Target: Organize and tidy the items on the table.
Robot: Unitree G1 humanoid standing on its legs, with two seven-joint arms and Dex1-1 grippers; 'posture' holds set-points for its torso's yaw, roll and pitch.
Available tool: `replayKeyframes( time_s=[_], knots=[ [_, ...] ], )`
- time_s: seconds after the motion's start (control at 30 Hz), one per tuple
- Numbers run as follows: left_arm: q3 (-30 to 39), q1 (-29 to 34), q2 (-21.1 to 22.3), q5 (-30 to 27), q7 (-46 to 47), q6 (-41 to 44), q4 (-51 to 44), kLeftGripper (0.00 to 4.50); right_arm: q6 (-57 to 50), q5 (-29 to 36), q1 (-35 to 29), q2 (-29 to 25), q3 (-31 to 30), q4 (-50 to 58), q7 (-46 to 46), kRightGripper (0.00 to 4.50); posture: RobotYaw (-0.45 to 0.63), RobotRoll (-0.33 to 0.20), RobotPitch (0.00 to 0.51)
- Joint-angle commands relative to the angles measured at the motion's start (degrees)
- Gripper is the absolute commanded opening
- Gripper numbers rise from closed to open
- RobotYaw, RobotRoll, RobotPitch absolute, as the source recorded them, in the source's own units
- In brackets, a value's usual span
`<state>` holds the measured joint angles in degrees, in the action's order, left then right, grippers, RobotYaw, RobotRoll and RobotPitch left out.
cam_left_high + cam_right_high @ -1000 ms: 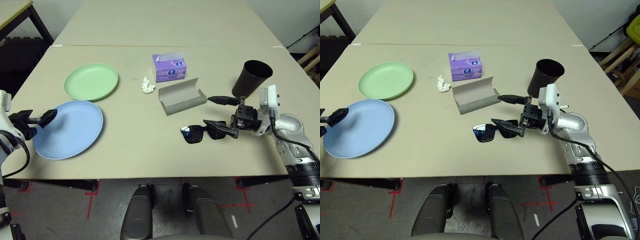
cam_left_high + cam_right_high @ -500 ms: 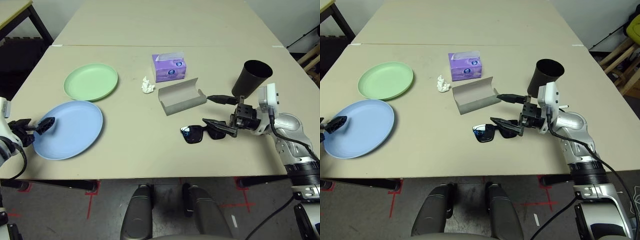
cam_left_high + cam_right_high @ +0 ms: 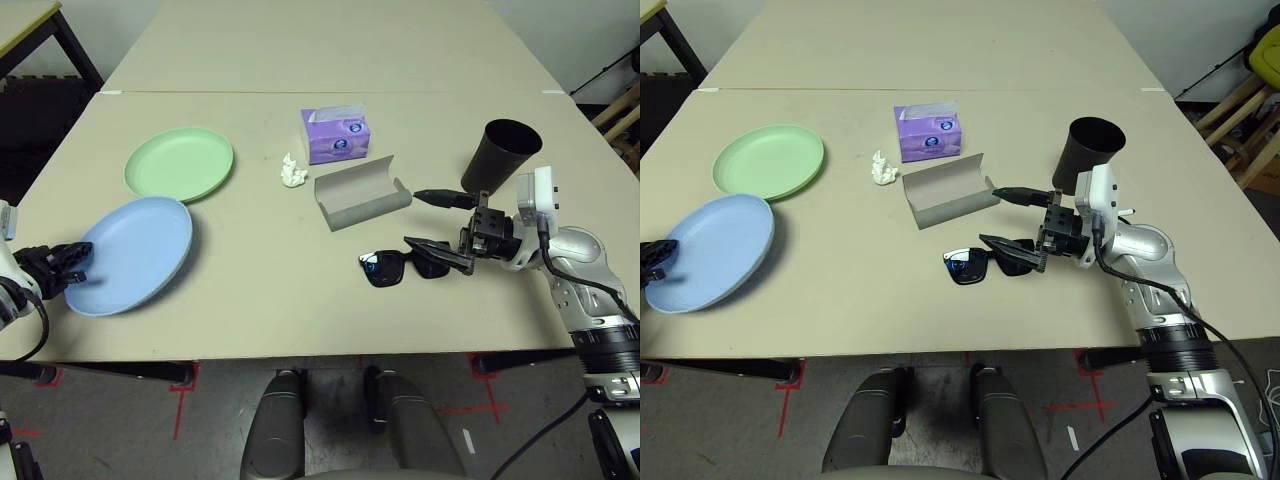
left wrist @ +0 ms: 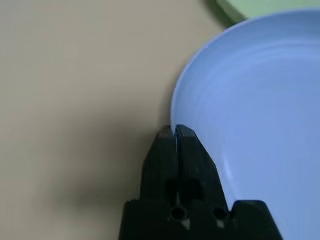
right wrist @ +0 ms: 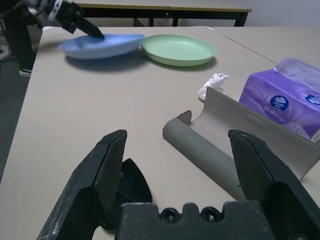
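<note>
My left gripper (image 4: 175, 131) is shut on the near-left rim of the light blue plate (image 3: 135, 255), which is tilted with the opposite edge raised off the table (image 3: 290, 310). Touching its far side, the pale green plate (image 3: 180, 163) lies flat. The black sunglasses (image 3: 385, 268) lie at the front right. My right gripper (image 3: 413, 219) stands open just right of them, its lower finger over one temple arm. The open grey glasses case (image 3: 362, 192) sits behind the sunglasses, with the white tissue wad (image 3: 292, 172) to its left. A black cup (image 3: 503, 155) stands behind my right gripper.
A purple tissue box (image 3: 335, 135) stands behind the glasses case. A second table adjoins along the seam at the back. Wooden furniture shows off the right edge.
My left gripper slid back to the blue plate's rim and shut on it, and the plate now tilts up on the opposite side. The right arm has barely moved.
</note>
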<state>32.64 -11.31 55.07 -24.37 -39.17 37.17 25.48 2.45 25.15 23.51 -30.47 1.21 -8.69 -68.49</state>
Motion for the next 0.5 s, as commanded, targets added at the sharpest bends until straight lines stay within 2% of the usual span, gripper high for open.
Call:
replayKeyframes(
  time_s=[0.03, 0.33, 0.5],
  knots=[
    [-0.3, 2.79, 0.35, 0.16, -1.62, 1.96, 2.33, 0.03, 0.39, -0.12, -0.75, -0.26, 0.48, 1.13, 0.26, 4.5, 0.15, 0.0, 0.16],
    [2.69, 2.6, 1.13, -4.0, -4.3, 7.3, -0.27, 0.03, 0.69, -0.45, -0.91, -0.55, 0.43, 0.68, 0.42, 4.5, 0.15, 0.0, 0.162],
    [3.33, -1.46, 0.98, -6.47, -3.82, 9.58, -2.6, 0.03, 1.13, -0.91, -0.71, -0.53, 0.23, -0.09, 0.31, 4.5, 0.15, 0.0, 0.162]
  ],
)
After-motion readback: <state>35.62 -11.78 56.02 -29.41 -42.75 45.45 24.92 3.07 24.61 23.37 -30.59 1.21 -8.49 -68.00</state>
